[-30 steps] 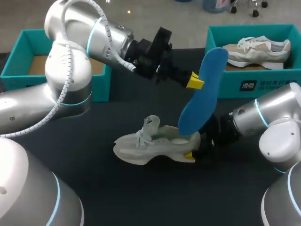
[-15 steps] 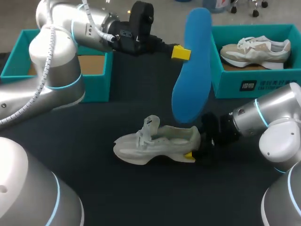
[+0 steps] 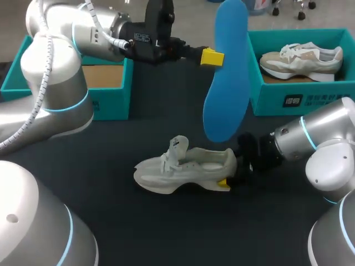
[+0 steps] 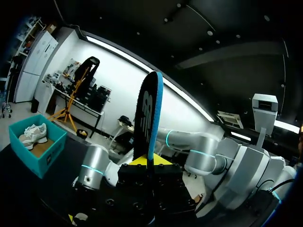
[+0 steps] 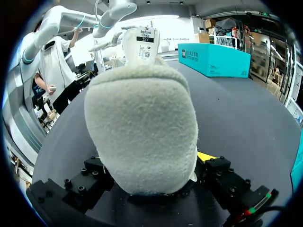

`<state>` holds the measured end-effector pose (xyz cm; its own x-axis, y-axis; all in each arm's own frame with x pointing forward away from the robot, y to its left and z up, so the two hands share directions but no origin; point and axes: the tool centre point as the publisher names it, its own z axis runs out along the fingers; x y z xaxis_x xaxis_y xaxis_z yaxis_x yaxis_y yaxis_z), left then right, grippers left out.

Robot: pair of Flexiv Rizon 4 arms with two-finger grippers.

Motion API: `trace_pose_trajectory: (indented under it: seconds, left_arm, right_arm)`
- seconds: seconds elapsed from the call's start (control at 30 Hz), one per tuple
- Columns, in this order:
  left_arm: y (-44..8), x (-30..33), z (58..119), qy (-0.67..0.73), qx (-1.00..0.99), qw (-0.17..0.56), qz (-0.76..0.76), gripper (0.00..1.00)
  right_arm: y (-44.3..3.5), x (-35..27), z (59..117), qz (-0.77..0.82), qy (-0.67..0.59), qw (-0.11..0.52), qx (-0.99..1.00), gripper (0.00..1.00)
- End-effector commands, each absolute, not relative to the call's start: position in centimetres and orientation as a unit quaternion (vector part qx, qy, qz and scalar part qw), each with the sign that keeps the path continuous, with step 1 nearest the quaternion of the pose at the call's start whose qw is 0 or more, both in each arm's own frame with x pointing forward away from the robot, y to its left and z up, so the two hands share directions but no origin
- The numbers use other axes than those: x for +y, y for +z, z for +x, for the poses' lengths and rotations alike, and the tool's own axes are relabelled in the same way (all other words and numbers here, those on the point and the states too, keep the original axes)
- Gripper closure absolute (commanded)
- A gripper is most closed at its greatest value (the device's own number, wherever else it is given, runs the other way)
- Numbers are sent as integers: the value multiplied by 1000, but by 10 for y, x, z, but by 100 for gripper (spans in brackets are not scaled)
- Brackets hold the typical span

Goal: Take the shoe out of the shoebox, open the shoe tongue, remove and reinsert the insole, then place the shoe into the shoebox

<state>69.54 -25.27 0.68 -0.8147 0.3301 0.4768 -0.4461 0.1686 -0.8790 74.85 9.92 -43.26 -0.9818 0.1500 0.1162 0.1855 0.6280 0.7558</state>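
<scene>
**Head view.** Your left gripper [image 3: 213, 57] is clamping the blue insole [image 3: 224, 83] by its side edge, so the insole is hanging upright in the air above the white shoe [image 3: 177, 169]. The shoe is lying on the dark table [image 3: 166, 221] with its tongue [image 3: 178, 145] raised. Your right gripper [image 3: 226, 180] is gripping the shoe's heel. A beige shoe [image 3: 302, 60] is resting inside the right shoebox [image 3: 294, 100].

**Left wrist view.** You are seeing the insole [image 4: 148, 113] edge-on, standing up from between the narrowly set fingers of the left gripper [image 4: 147, 160].

**Right wrist view.** The shoe's fleecy heel [image 5: 142, 123] is sitting in the right gripper [image 5: 151, 165]. One yellow fingertip [image 5: 208, 156] is showing against the heel's side, and the tongue [image 5: 144, 40] is standing up ahead.
</scene>
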Motion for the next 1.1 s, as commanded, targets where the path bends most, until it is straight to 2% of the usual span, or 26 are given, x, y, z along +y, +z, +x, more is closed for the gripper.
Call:
trace_pose_trajectory:
  seconds: [0.03,0.33,0.77,1.1]
  left_arm:
    - [2,-253,694,658,-680,314,77,100]
    - [6,-254,679,687,-621,342,163,100]
    - [41,-242,658,661,-615,413,120,100]
    - [65,-223,644,654,-620,418,113,100]
  right_arm:
    - [-436,100,749,-94,-420,21,-903,100]
    - [-436,100,749,-94,-420,21,-903,100]
    - [-436,100,749,-94,-420,21,-903,100]
    - [-436,100,749,-94,-420,21,-903,100]
